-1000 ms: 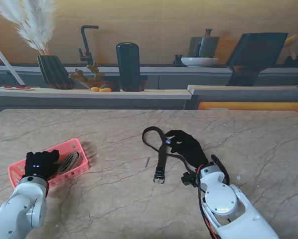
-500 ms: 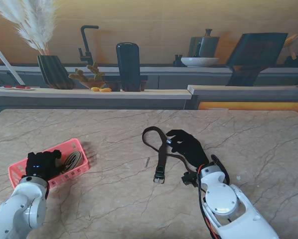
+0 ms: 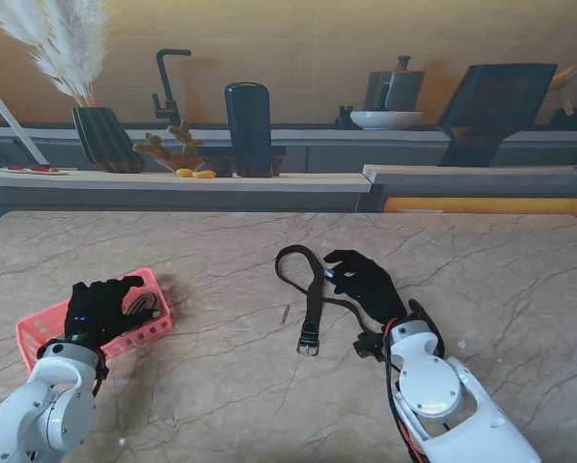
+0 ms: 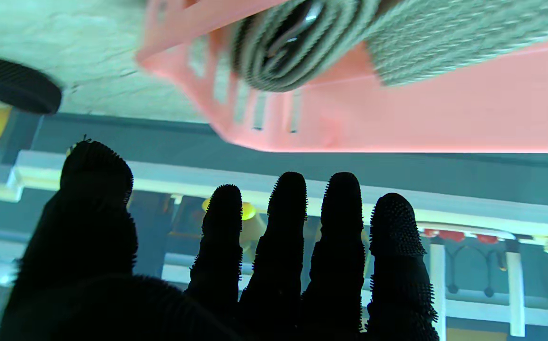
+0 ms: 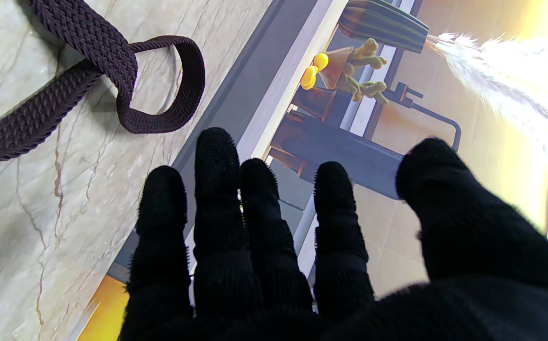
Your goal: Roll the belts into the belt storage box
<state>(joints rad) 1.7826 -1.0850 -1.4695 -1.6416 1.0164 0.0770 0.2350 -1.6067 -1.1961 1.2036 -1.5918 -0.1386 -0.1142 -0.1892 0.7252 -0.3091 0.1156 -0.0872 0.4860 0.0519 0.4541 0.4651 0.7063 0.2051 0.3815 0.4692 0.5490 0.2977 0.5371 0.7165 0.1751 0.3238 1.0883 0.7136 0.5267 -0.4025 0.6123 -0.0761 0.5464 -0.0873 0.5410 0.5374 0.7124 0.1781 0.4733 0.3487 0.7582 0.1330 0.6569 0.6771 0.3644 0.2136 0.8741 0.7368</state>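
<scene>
A pink slotted storage box (image 3: 144,331) sits on the table at my near left. A rolled grey woven belt (image 4: 293,47) lies inside it, seen as a grey coil (image 3: 146,305) in the stand view. My left hand (image 3: 96,307) hovers over the box's near end, fingers (image 4: 288,227) spread and holding nothing. A dark brown braided belt (image 3: 313,289) lies unrolled at mid-table, its metal buckle (image 3: 309,341) nearest me and a loop (image 5: 160,85) at its far end. My right hand (image 3: 364,283) hovers just right of it, fingers (image 5: 222,213) extended and empty.
A small thin object (image 3: 285,313) lies on the marble table (image 3: 221,386) left of the belt. A counter behind the table carries a dark vase with pampas grass (image 3: 105,135), a black cylinder (image 3: 248,128) and a faucet (image 3: 168,87).
My left hand has lifted off the rolled grey belt in the box, moved slightly right and opened its fingers. The right hand and the brown belt have not moved.
</scene>
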